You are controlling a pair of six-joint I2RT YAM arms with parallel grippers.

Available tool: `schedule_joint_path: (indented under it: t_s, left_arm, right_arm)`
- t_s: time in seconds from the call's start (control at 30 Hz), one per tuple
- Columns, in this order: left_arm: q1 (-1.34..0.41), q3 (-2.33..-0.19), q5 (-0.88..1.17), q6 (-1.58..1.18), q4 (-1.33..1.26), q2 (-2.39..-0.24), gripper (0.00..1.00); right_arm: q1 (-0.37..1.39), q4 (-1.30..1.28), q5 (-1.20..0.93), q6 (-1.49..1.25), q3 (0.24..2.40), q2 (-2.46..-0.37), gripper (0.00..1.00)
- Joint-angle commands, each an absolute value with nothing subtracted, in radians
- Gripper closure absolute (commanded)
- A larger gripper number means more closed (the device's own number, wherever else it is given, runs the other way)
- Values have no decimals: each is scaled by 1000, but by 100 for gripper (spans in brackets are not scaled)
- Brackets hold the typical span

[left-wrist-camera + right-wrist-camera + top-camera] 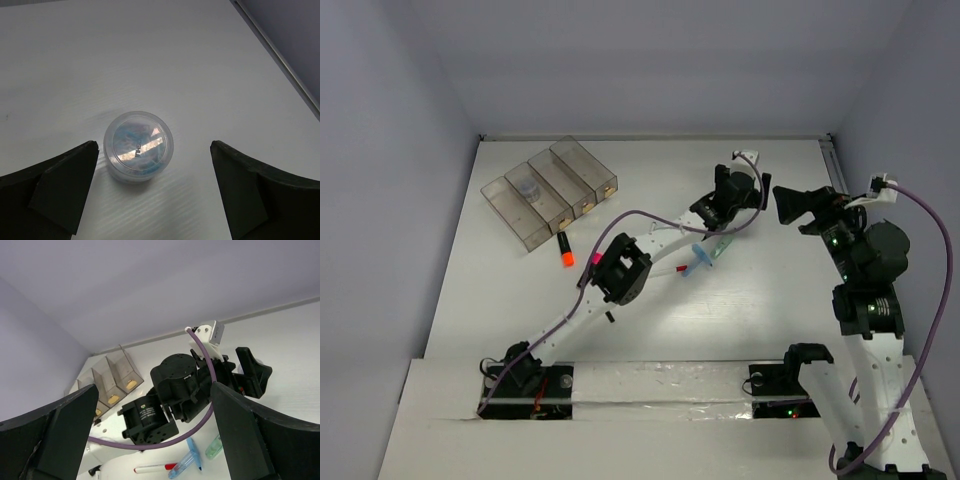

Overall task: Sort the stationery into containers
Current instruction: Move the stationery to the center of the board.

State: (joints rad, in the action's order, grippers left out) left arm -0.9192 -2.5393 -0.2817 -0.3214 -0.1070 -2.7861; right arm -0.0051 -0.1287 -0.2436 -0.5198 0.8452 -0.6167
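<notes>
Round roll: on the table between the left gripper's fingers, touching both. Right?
No. The round roll lies on the table between the fingers of the left gripper but touches neither; the left wrist view shows bare table on each side of it.

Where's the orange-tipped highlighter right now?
Top view, left side: the orange-tipped highlighter lies on the table, just off the bins' near corner.
</notes>
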Motion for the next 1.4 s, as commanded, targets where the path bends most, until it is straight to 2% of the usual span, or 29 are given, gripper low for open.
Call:
schedule_joint_path:
  t_s: [0.0, 0.03, 0.27, 0.4, 0.47, 0.53, 0.73, 0.8, 0.87, 1.1, 1.13, 1.17, 1.37]
  left_arm:
    - [-930, -2488, -333, -289, -187, -2752, 4]
    - [-939, -2491, -337, -281, -192, -2743, 1]
    - [-917, -2566, -307, -328, -118, -2792, 4]
    - [-908, -2568, -288, -357, -112, -2803, 14]
    - [-899, -2569, -273, -367, -118, -2804, 26]
    - [-899, -2571, -267, -371, -117, -2806, 30]
    - [-899, -2572, -252, -374, -98, -2807, 30]
    - [-899, -2572, -244, -379, -74, -2806, 34]
    - [-890, -2572, -248, -383, -51, -2803, 45]
    - [-881, -2519, -276, -371, -6, -2770, 48]
    - [-881, -2519, -276, -371, -5, -2767, 49]
    - [-881, -2517, -281, -364, -3, -2766, 54]
    - [-881, -2380, -345, -293, -2, -2674, 59]
  right_arm:
    - [9, -133, -276, -502, 868, -617, 0]
    - [9, -121, -276, -502, 858, -617, 0]
    - [9, -121, -276, -502, 857, -626, 0]
    - [9, -110, -291, -514, 850, -627, 0]
    - [9, -118, -295, -515, 850, -626, 0]
    - [9, -129, -284, -505, 862, -623, 0]
    - [9, -161, -285, -500, 899, -604, 0]
    - [9, -163, -285, -500, 902, -595, 0]
    - [9, -169, -287, -500, 908, -594, 0]
    - [9, -140, -304, -532, 873, -575, 0]
    - [9, -140, -310, -534, 870, -578, 0]
    - [9, -149, -313, -532, 868, -581, 0]
    - [9, -158, -316, -515, 824, -577, 0]
